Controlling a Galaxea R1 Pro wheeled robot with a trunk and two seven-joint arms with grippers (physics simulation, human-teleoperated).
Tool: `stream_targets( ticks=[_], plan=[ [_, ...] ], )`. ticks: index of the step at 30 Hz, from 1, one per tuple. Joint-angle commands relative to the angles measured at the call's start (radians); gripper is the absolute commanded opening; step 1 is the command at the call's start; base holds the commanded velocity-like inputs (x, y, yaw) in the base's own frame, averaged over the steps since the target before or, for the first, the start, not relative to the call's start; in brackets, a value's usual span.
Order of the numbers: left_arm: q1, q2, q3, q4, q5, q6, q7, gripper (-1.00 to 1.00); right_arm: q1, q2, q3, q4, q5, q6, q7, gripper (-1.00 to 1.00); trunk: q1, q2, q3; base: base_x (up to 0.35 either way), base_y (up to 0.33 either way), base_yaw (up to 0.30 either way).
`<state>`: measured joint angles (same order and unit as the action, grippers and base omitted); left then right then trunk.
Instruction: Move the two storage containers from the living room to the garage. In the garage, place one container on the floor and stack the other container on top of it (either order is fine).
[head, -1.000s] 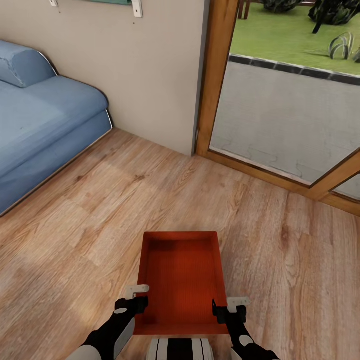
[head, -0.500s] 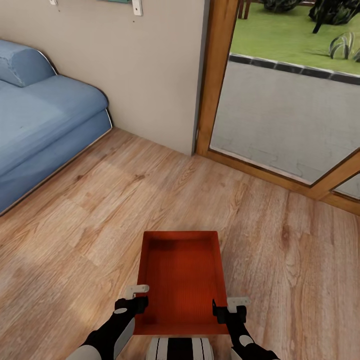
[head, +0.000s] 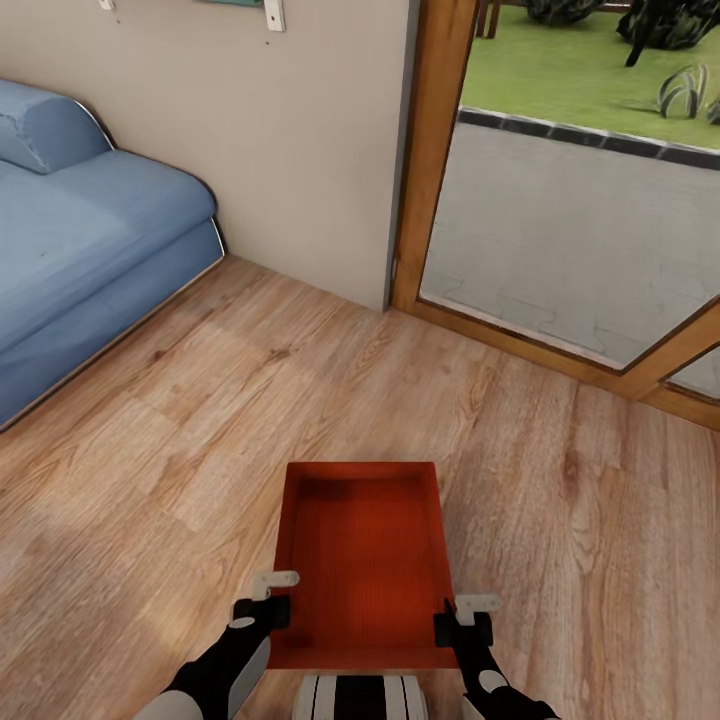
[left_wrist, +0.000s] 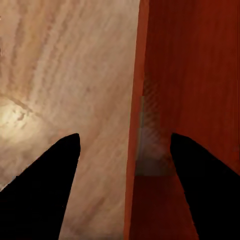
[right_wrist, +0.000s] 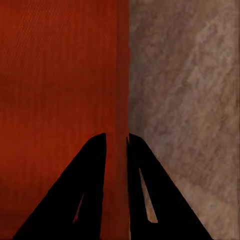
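Container (head: 362, 560): no label; right pincer (right_wrist: 116, 142) clamps wall, left pincer (left_wrist: 125, 145) wide.

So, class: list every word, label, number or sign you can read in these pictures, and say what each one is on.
None: no readable text anywhere. The storage container, sofa, wall and wood floor are all plain. The item mounted at the wall's top edge is cut off; nothing legible shows.

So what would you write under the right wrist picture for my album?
Right gripper pinching the thin wall of the red-orange container above the wood floor.
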<state>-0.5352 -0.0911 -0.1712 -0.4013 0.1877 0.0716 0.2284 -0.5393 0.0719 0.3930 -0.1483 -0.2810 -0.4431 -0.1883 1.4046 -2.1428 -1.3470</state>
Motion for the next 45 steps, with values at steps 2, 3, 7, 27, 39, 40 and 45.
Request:
stream_targets(
  ticks=[2,3,7,27,39,40,45],
  plan=[
    [0.0,0.001,-0.007,-0.007,0.01,0.001,0.008,-1.0,-0.001,0.0,0.017,0.001,-0.008,-0.002,0.0,-1.0,0.0,0.0,-0.001,0.0,0.0,0.0],
    [0.0,0.001,-0.006,-0.007,0.01,0.0,0.008,-1.0,-0.001,0.0,0.017,0.001,-0.008,-0.002,0.0,-1.0,0.0,0.0,-0.001,0.0,0.0,0.0],
    [0.0,0.001,-0.004,-0.007,0.01,0.0,0.01,-1.0,-0.001,0.0,0.017,0.001,-0.007,-0.002,0.0,-1.0,0.0,0.0,-0.001,0.0,0.0,0.0],
    [0.0,0.001,-0.001,-0.002,0.013,-0.001,0.01,-1.0,-0.001,0.0,0.017,0.001,-0.007,-0.002,0.0,-1.0,-0.054,0.098,0.043,0.0,0.0,0.0],
    [0.0,0.001,-0.004,0.006,0.013,-0.001,0.01,-1.0,-0.001,0.002,0.017,0.001,-0.009,-0.002,0.0,-1.0,-0.1,0.182,0.081,0.0,0.0,0.0],
    [0.0,0.001,-0.004,0.006,0.012,-0.001,0.01,-1.0,-0.001,0.002,0.017,0.001,-0.009,-0.002,0.0,-1.0,-0.104,0.189,0.084,0.0,0.0,0.0],
    [0.0,0.0,-0.003,0.005,0.012,-0.001,0.01,-1.0,-0.001,0.002,0.015,0.001,-0.01,-0.002,0.0,-1.0,-0.123,0.224,0.1,0.0,0.0,0.0]
  ],
)
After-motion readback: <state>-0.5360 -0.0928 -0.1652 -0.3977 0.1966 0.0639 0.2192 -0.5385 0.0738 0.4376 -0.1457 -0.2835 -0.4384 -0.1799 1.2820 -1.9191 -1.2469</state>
